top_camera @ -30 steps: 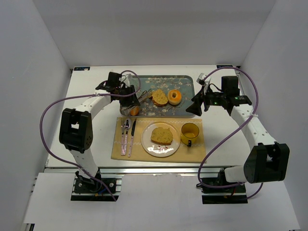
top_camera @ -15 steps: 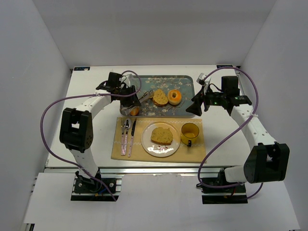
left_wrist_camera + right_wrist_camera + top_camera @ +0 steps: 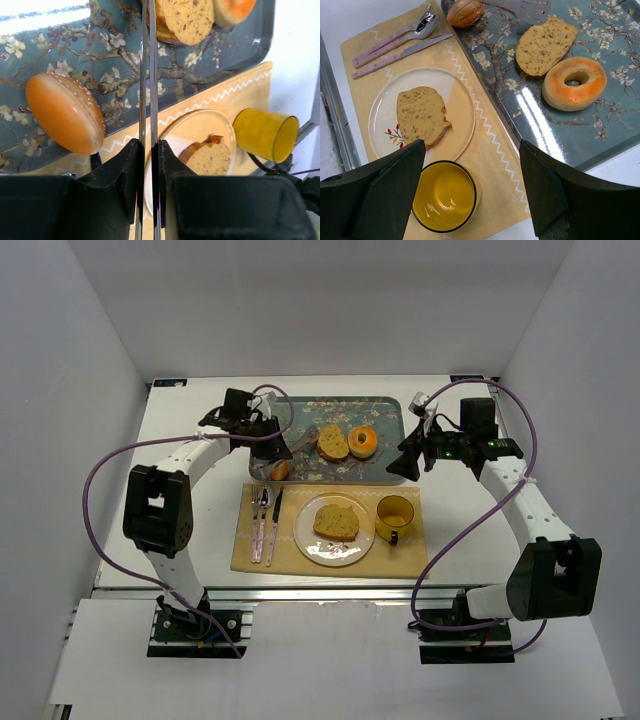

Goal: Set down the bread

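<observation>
White arm links are bending in two big arcs over the table [image 3: 215,540]. The left arm is reaching forward and inward to the left part of the tray. The left gripper [image 3: 147,150] is pressing its fingers together on the thin handle of a slotted metal utensil [image 3: 522,7], whose flat end is lying at the edge of the bread on the tray. The right arm is folding at the elbow and pointing inward. The right gripper [image 3: 470,150] is hanging near the right end of the tray, its fingers standing wide apart and holding nothing.

One teal flowered tray [image 3: 385,410] is lying at the far side, and one yellow placemat [image 3: 405,552] is lying just in front of it. One white plate [image 3: 460,100] is sitting on the placemat. Two bread slices are showing: one slice [image 3: 332,443] is resting on the tray, just beside the one orange-glazed doughnut [image 3: 362,441], and the other slice [image 3: 337,521] is lying on the plate. One yellow cup [image 3: 394,517] is standing on the placemat, right of the plate. One small sesame bun [image 3: 279,470] is lying at the tray's near left corner. Three pieces of cutlery [image 3: 395,42] are lying left of the plate.
</observation>
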You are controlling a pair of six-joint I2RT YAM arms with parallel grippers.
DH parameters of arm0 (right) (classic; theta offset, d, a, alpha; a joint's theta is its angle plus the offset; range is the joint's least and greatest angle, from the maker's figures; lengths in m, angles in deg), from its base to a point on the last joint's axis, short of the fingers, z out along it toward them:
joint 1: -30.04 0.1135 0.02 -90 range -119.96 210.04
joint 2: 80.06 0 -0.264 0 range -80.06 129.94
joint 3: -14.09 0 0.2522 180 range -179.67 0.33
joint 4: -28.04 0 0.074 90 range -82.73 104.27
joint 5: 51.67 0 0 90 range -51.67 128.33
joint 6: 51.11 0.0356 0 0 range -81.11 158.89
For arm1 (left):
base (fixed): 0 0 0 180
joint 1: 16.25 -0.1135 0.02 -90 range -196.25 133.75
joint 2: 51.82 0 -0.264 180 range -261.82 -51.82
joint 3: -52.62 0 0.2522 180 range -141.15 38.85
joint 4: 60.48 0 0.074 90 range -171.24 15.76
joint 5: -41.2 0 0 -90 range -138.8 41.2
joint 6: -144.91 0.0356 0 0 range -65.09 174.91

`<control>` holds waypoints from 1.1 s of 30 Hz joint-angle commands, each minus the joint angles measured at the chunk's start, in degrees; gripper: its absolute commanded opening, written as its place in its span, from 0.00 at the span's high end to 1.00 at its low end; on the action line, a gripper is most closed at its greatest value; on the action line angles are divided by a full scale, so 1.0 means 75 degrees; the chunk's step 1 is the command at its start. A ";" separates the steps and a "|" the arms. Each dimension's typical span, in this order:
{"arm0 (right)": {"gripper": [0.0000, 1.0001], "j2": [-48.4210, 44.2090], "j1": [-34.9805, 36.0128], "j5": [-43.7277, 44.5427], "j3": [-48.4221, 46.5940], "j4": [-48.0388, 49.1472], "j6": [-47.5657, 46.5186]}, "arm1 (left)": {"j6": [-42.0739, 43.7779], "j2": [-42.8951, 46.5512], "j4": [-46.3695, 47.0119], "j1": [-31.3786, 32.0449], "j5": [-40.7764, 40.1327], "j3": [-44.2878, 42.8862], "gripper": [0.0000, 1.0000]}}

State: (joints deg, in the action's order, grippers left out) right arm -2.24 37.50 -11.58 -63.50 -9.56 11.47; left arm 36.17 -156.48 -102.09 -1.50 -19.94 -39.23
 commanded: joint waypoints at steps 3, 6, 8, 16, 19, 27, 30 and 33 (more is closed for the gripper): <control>0.19 -0.0251 -0.0069 -0.0142 0.0050 0.0178 0.0000 | -0.0383 0.1157 0.0433 0.0003 0.0475 -0.0289 0.97; 0.19 -0.0263 -0.0081 -0.0154 0.0062 0.0155 -0.0012 | -0.0454 0.1906 0.0503 0.0003 0.0604 0.0226 0.98; 0.19 -0.0251 -0.0081 -0.0154 0.0050 0.0178 -0.0012 | -0.0326 0.2537 0.0468 0.0003 0.0628 0.0821 0.98; 0.19 -0.0169 -0.0081 -0.0212 -0.0032 0.0166 -0.0035 | -0.0079 0.4765 0.0118 0.0026 0.1540 0.3319 1.00; 0.19 -0.0099 -0.0081 -0.0259 -0.0067 0.0155 -0.0024 | 0.0038 0.5455 -0.0386 0.0143 0.1636 0.4021 1.00; 0.19 0.0006 -0.0093 -0.0306 -0.0137 0.0143 -0.0012 | -0.0220 0.6548 -0.0738 0.0483 0.1695 0.4962 1.00; 0.18 0.0030 -0.0081 -0.0318 -0.0172 0.0143 0.0011 | -0.0115 0.6432 -0.0867 0.0612 0.1671 0.5009 1.00; 0.18 0.0030 -0.0093 -0.0306 -0.0184 0.0143 0.0011 | 0.0084 0.6163 -0.1101 0.0729 0.1438 0.4962 0.79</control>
State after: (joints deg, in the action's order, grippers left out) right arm -2.28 37.15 -12.47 -63.50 -9.58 11.47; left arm 35.01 -109.42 -109.00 3.20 -9.25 -1.77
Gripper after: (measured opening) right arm 0.817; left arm 0.284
